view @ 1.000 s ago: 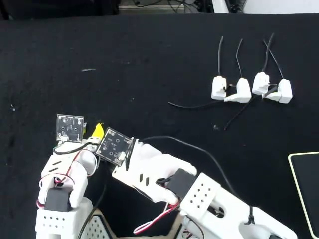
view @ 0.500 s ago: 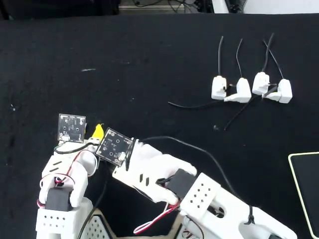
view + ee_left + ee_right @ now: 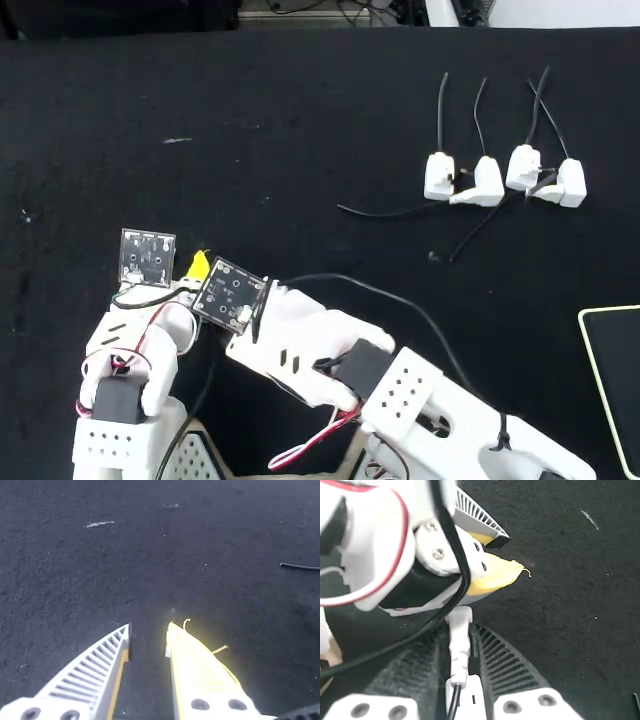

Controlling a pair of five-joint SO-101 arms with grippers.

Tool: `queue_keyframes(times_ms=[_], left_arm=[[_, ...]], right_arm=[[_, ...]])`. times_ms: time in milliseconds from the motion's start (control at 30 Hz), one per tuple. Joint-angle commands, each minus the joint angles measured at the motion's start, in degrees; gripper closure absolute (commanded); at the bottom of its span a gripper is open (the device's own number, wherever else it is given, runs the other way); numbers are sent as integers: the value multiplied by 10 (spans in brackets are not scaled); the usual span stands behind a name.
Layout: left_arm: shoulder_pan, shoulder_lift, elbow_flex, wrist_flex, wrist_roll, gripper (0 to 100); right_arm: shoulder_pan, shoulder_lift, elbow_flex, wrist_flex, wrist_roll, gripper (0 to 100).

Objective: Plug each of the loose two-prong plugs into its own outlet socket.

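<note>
Four white plug and socket pieces with thin black wires sit in a row at the table's far right: one [image 3: 439, 175], a second [image 3: 486, 183], a third [image 3: 523, 167] and the last [image 3: 570, 183]. Both arms rest at the near left, far from them. My left gripper [image 3: 148, 632] has a white finger and a yellow finger [image 3: 197, 263] standing slightly open over bare black cloth with nothing between them. My right gripper [image 3: 461, 630] lies right beside the left gripper [image 3: 514, 554], under its wrist camera board [image 3: 232, 292]. A white plug with a thin black wire stands between its closed fingers.
A loose black wire [image 3: 385, 212] trails left from the plugs, and its end shows in the left wrist view [image 3: 300, 566]. A dark flat pad with a pale rim [image 3: 612, 370] lies at the right edge. The black table [image 3: 300, 130] stretches between the arms and the plugs.
The left arm's wrist camera board has crept slightly to the right. The right arm and the plugs have not moved.
</note>
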Motion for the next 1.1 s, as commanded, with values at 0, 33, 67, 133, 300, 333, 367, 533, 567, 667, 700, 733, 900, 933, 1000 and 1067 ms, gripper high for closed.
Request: queue_keyframes(times_ms=[0,33,67,133,300,333,367,533,567,667,700,733,900,933,1000,1067], left_arm=[[16,6,3,0,-7,869],[17,6,3,1,-7,869],[17,6,4,1,-7,869],[17,6,4,1,-7,869],[-21,4,-22,0,-1,870],[-43,4,-36,2,11,870],[-68,4,-48,4,26,870],[-136,4,-107,58,25,867],[-141,4,-111,71,9,867],[-160,4,-102,105,-39,869],[-167,4,-92,109,-46,869],[-172,4,-79,109,-47,869],[-174,3,-22,107,-34,870],[-175,3,-20,107,-33,870],[-170,3,-15,107,-34,870],[-170,3,-15,107,-33,870]], right_arm=[[-9,-31,-44,-3,-7,988],[-9,-31,-44,-3,-7,988],[-9,-31,-44,-3,-7,988],[-9,-31,-44,-3,-7,988],[18,-28,-46,5,-7,988],[31,-26,-51,11,-6,988],[45,-26,-55,21,-5,988],[101,-25,-113,105,-5,988],[108,-22,-126,127,-4,988],[130,12,-176,182,-6,988],[137,35,-193,197,-6,988],[143,59,-210,211,-6,988],[146,200,-292,295,-19,988],[146,223,-307,319,-33,988],[146,260,-335,363,-55,988],[145,289,-354,406,-48,988]])
